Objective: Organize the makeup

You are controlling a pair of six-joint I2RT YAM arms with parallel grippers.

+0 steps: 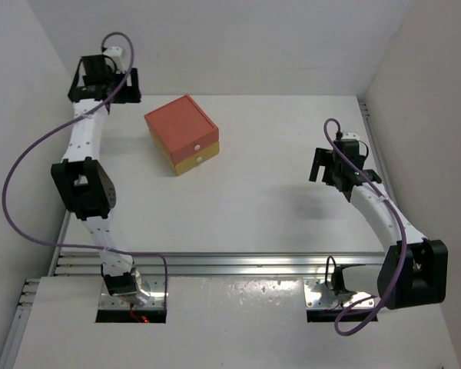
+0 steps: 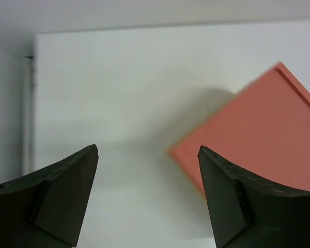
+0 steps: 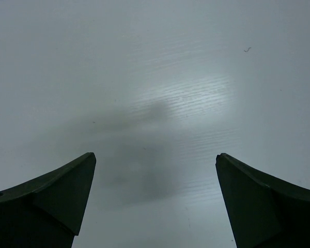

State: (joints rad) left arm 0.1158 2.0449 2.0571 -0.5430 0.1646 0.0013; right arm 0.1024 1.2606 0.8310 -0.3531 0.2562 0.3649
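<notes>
White walls [image 1: 215, 46] close in a white table [image 1: 276, 200], and the only thing standing on it is an orange-and-yellow drawer box [image 1: 182, 133], set at an angle toward the far left. Its orange upper drawer and yellow lower drawer both sit flush with the front, each with a small white knob.

The left gripper [image 2: 148, 150] hangs at the far left corner with its jaws spread wide and nothing between them. From its wrist camera, the near corner of the box's orange top shows in the gap, close to the right-hand finger [image 2: 232, 201], and the rest of the box runs off beyond and to the right of that finger. Bare table lies ahead of the other finger.

The right gripper [image 3: 156, 155] is well apart from the box, over the right side of the table. Its jaws are also wide apart and hold nothing; only bare table and a soft shadow lie between and beyond them.

The makeup is out of sight in all three views, so its place cannot be told.
</notes>
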